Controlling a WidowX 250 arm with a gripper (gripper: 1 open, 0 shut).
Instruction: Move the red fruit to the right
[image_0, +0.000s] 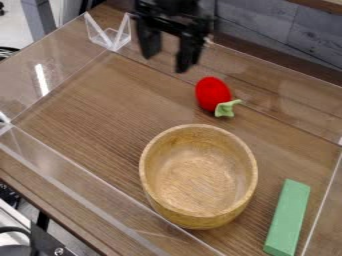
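The red fruit (213, 93) is a small matte strawberry-like toy with a pale green stem (229, 107) pointing right. It lies on the wooden table, behind the wooden bowl. My black gripper (167, 50) hangs pointing down, up and to the left of the fruit and apart from it. Its fingers (185, 55) stand open with nothing between them.
A round wooden bowl (199, 174) sits near the front centre. A flat green block (287, 217) lies at the front right. Clear plastic walls (54, 75) fence the tabletop, with a clear corner piece (108, 33) at the back left.
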